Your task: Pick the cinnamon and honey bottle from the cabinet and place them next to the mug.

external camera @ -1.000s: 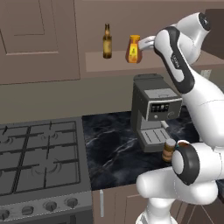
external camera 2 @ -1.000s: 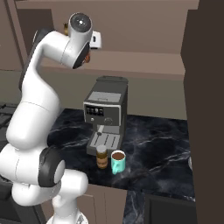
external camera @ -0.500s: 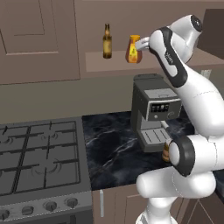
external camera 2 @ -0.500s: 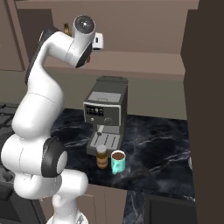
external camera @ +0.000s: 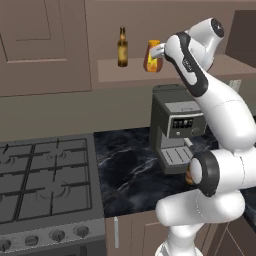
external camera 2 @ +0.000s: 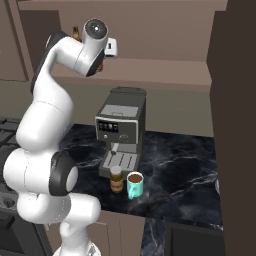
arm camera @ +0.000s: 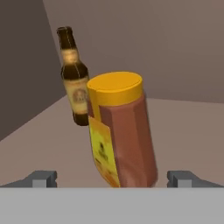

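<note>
I see the honey bottle (arm camera: pixel 120 131) standing upright on the cabinet (external camera: pixel 200 70) shelf ledge: a squat amber-brown body that narrows toward the base in the hand view, a flat orange-yellow cap, and a yellow label with a small dark print down its left side. My gripper (arm camera: pixel 113 178) is level with it, jaws spread wide, one grey fingertip on each side of the bottle and neither touching it. Behind the honey bottle and to its left stands a slender dark brown bottle (arm camera: pixel 73 78) with a long neck and a tan label, well apart along the ledge in the left base view.

Down on the black marble tabletop (external camera 2: pixel 175 165), the cinnamon (external camera 2: pixel 116 179), a small brown jar with a paler top, sits just beside the teal mug (external camera 2: pixel 134 184) of dark liquid, both in front of the grey coffee machine (external camera 2: pixel 121 131).
</note>
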{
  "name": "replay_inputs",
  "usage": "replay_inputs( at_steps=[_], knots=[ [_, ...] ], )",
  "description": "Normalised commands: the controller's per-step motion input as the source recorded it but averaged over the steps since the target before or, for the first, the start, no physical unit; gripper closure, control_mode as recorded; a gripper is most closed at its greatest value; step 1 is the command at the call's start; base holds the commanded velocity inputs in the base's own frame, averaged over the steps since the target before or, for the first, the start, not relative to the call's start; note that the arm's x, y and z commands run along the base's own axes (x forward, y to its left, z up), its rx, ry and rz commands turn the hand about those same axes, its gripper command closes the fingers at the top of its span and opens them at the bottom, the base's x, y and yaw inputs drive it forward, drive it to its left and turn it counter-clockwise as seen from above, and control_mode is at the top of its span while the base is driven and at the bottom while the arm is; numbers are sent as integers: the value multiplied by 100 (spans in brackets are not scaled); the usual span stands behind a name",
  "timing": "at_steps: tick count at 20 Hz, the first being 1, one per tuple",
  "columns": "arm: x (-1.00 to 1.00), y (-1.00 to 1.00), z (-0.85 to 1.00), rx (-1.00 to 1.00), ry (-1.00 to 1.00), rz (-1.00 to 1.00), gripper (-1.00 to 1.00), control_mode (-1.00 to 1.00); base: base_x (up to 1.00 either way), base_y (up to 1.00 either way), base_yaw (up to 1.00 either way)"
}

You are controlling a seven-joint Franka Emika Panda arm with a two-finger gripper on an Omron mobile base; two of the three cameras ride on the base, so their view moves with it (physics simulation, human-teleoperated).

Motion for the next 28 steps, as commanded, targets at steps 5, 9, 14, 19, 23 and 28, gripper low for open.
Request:
replay_inputs(
  at_steps=[5,9,14,19,23,28],
  knots=[
    [9,1,0,0,0,4,-100,-100,0,0,0],
    [11,0,0,0,0,3,-100,-100,0,0,0],
    [5,0,0,0,0,3,-100,-100,0,0,0],
    [5,1,-1,0,0,4,-100,-100,0,0,0],
    [14,0,-3,0,0,2,-100,-100,0,0,0],
    [17,0,-3,0,0,1,-100,-100,0,0,0]
  ],
)
